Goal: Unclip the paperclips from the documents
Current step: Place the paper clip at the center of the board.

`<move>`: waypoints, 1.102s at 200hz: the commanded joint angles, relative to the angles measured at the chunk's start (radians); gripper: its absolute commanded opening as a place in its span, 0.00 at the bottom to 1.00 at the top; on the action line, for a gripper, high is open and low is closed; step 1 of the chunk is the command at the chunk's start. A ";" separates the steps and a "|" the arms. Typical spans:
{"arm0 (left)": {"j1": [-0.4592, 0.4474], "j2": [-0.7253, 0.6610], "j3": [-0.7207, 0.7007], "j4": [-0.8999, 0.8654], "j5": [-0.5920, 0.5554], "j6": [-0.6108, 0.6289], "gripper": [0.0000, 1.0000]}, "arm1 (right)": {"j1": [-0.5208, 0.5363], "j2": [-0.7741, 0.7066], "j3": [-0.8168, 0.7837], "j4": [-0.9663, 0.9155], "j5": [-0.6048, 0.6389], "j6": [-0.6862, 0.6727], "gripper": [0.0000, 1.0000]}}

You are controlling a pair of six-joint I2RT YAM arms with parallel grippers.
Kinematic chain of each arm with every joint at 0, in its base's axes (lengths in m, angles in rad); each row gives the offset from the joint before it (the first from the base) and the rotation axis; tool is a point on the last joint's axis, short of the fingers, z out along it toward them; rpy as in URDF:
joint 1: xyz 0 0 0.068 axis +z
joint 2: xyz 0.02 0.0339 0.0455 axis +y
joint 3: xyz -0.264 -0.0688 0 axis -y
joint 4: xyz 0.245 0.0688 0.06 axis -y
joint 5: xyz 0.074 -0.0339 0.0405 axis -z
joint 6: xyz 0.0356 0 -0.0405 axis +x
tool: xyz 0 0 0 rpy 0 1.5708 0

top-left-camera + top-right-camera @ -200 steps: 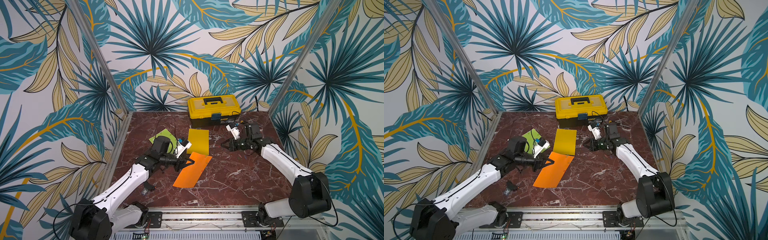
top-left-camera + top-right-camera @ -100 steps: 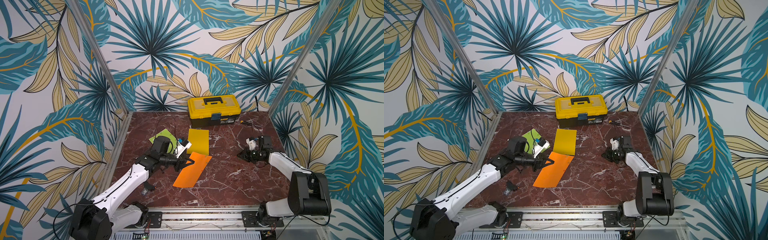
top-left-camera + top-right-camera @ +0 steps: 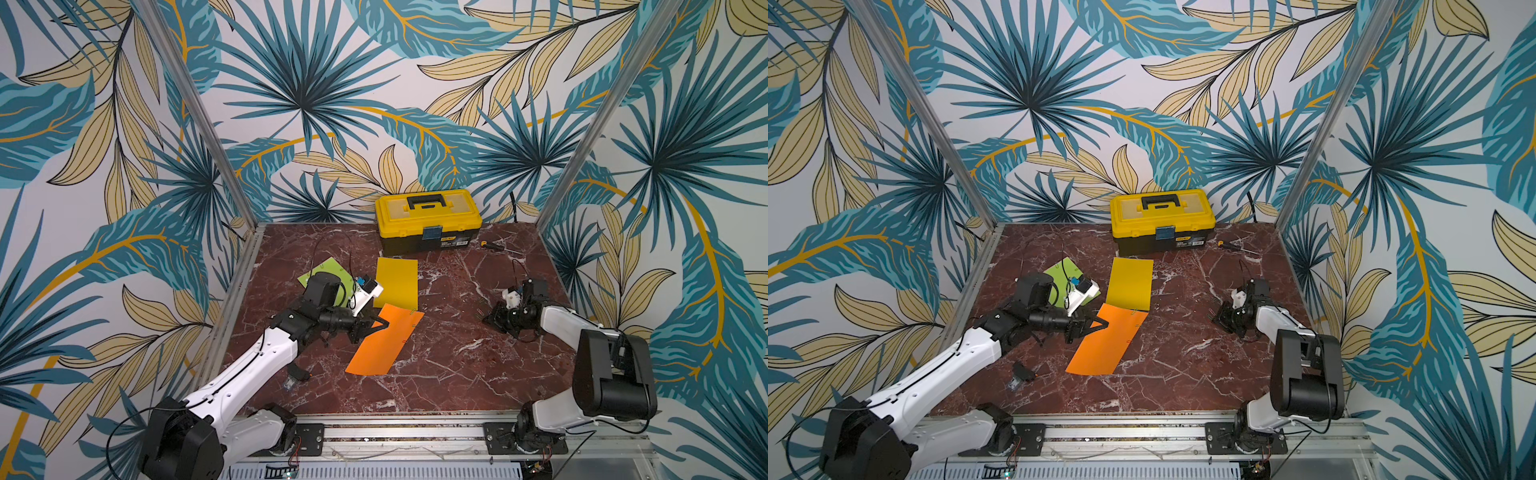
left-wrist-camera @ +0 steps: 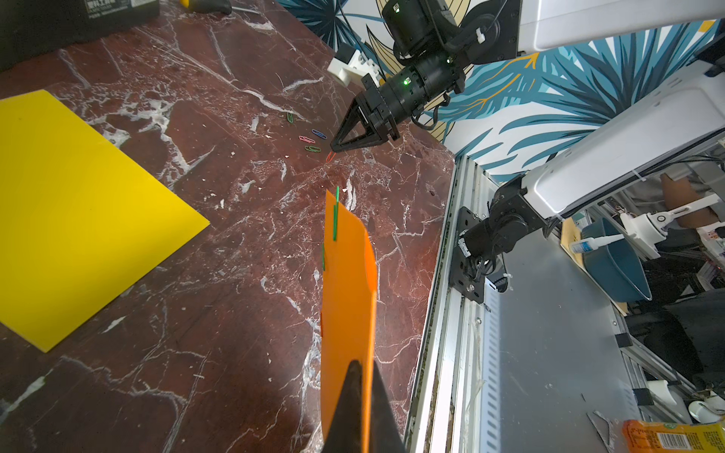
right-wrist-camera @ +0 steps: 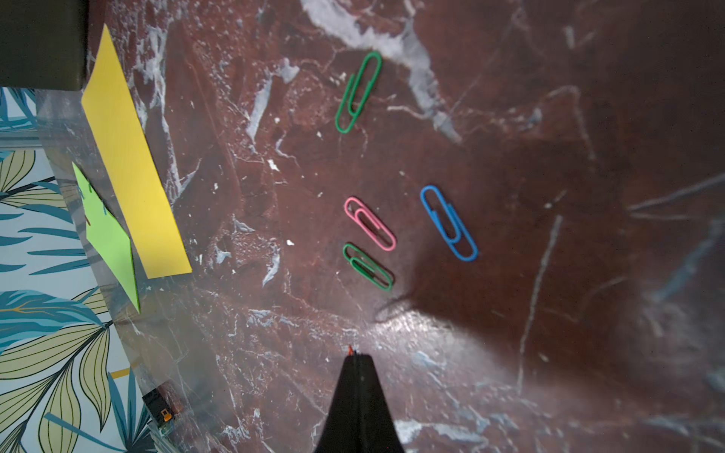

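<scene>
My left gripper point(image 3: 384, 323) point(image 4: 363, 368) is shut on one end of the orange document point(image 3: 386, 340) point(image 4: 347, 298) and lifts that end. Two green paperclips point(image 4: 335, 215) sit on its far edge. The yellow document point(image 3: 396, 282) and the lime green document point(image 3: 322, 268) lie flat behind it. At the table's right, my right gripper point(image 3: 486, 318) point(image 5: 356, 355) is shut on a red paperclip point(image 4: 330, 157), just above the marble. Several loose paperclips lie beside its tip: pink point(image 5: 369, 223), blue point(image 5: 448, 222), two green point(image 5: 367, 266).
A yellow-and-black toolbox point(image 3: 428, 220) stands at the back centre, with a yellow-handled screwdriver point(image 3: 492, 246) to its right. A small black part point(image 3: 297, 376) lies on the marble near my left arm. A metal rail point(image 3: 415, 432) runs along the table's front edge.
My right arm has swung from beside the yellow document to the right side of the table and come down near the loose clips. The left arm has stayed still with the orange sheet.
</scene>
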 commanded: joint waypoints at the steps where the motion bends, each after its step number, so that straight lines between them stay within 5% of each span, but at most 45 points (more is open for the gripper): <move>1: 0.003 -0.014 -0.010 -0.010 -0.003 0.015 0.00 | -0.010 0.013 -0.015 -0.034 0.029 0.009 0.00; 31: 0.003 -0.016 -0.011 -0.010 -0.004 0.015 0.00 | -0.010 0.013 -0.004 -0.068 0.065 0.005 0.03; 97: 0.003 -0.016 -0.010 -0.010 -0.003 0.015 0.00 | -0.010 -0.031 0.003 -0.110 0.106 -0.003 0.28; 171: 0.004 -0.019 0.007 -0.010 -0.007 0.015 0.00 | 0.027 -0.084 0.047 -0.138 0.089 -0.060 0.39; 220: 0.005 -0.022 0.048 -0.010 -0.002 0.008 0.00 | 0.131 -0.162 0.038 0.035 -0.058 -0.094 0.52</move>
